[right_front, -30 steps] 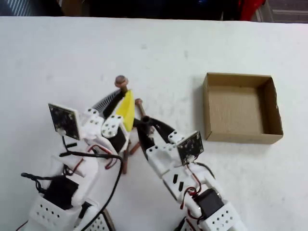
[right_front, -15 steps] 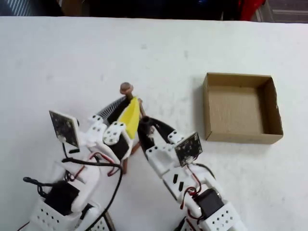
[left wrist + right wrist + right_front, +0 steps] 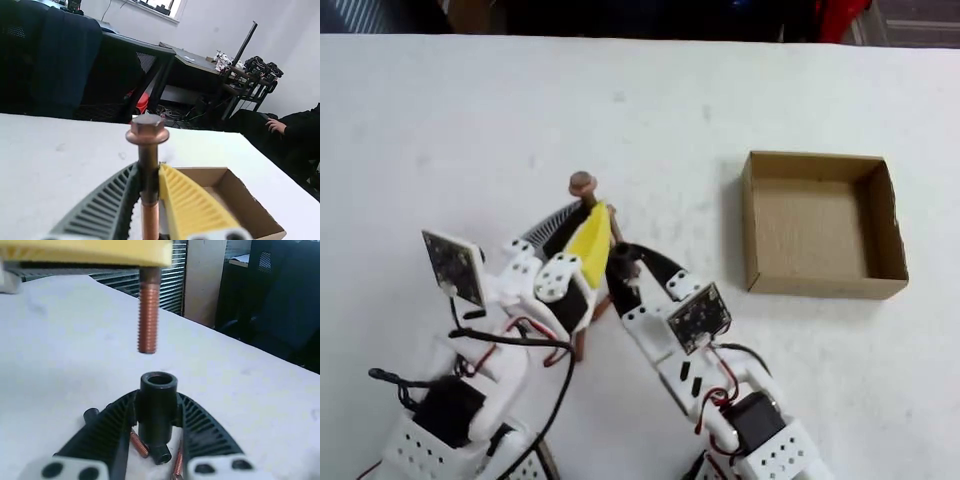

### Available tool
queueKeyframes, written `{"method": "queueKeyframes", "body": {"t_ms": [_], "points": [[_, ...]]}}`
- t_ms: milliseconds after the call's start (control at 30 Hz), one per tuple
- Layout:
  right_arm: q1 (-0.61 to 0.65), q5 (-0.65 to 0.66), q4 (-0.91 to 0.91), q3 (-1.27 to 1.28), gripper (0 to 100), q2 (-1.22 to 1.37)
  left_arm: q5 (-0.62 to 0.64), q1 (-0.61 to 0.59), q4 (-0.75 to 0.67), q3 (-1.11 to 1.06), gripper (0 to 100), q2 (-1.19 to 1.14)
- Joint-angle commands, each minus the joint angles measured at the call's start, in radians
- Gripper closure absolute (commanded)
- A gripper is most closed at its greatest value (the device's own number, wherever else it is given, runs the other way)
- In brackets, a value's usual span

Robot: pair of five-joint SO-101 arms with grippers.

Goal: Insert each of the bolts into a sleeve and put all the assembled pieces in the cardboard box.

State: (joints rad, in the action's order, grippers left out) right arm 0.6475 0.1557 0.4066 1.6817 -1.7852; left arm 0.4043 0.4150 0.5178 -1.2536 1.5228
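Note:
My left gripper [image 3: 584, 207], with one grey and one yellow finger, is shut on a copper bolt [image 3: 582, 184] held upright, head up [image 3: 147, 131]. My right gripper [image 3: 623, 259] is shut on a black sleeve [image 3: 158, 396] held upright with its bore facing up. The bolt's threaded end [image 3: 148, 315] hangs a short way above the sleeve's opening and a little to one side of it, not touching. The open cardboard box [image 3: 820, 225] stands to the right of both grippers with nothing visible inside, and it also appears beyond the yellow finger [image 3: 192, 205].
Loose copper bolts [image 3: 580, 342] and a second black sleeve [image 3: 162, 457] lie on the white table under and between the two grippers. More bolts [image 3: 139, 444] lie below the held sleeve. The table's far edge [image 3: 640, 40] runs along the back.
My left gripper has carried the bolt to the right and slightly nearer, bringing it over the sleeve. The right wrist has turned a little while the sleeve stays in place.

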Motion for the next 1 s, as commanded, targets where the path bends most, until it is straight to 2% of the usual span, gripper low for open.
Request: {"method": "queueKeyframes", "body": {"t_ms": [0, 500, 700, 967], "points": [[0.002, 0.035, -0.031, -0.003, 98.2, -0.016, 0.008, 0.016, -0.043, -0.035, 98, 0.022], [0.002, 0.035, -0.025, 0.002, 98.1, -0.016, 0.009, 0.019, -0.046, -0.038, 98, 0.022], [0.002, 0.035, -0.024, 0.002, 98.1, -0.016, 0.008, 0.094, -0.046, -0.038, 98, 0.022], [0.002, 0.035, -0.024, 0.003, 98.1, -0.016, 0.006, 0.09, -0.041, -0.046, 98, 0.022]]}}
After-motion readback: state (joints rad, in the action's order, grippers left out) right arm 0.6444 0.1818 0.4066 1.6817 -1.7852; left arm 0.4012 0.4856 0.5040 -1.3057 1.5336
